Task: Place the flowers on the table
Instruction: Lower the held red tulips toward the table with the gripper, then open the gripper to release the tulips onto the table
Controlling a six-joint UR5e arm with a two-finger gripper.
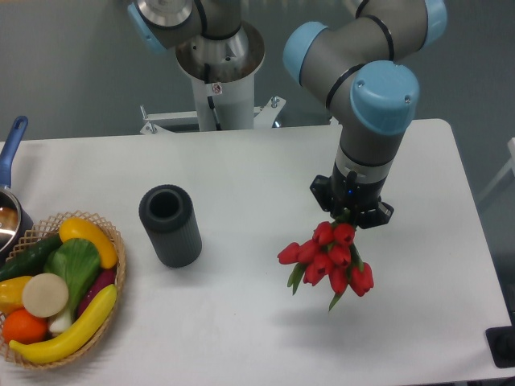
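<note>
The flowers [330, 257], a small bunch of red tulip heads with green leaves, hang in the air right of the table's middle. Their stems go up into my gripper [351, 215], which points straight down and is shut on them; its fingertips are mostly hidden by the gripper body and the blooms. A soft shadow of the bunch lies on the white table [241, 322] just below it, so the flowers are held above the surface. The tulip heads point down and toward the camera.
A dark grey ribbed vase [170, 225] stands upright left of centre. A wicker basket [117, 269] of fruit and vegetables sits at the front left, with a blue-handled pot [11, 211] behind it. The robot base [217, 72] stands at the table's far edge.
</note>
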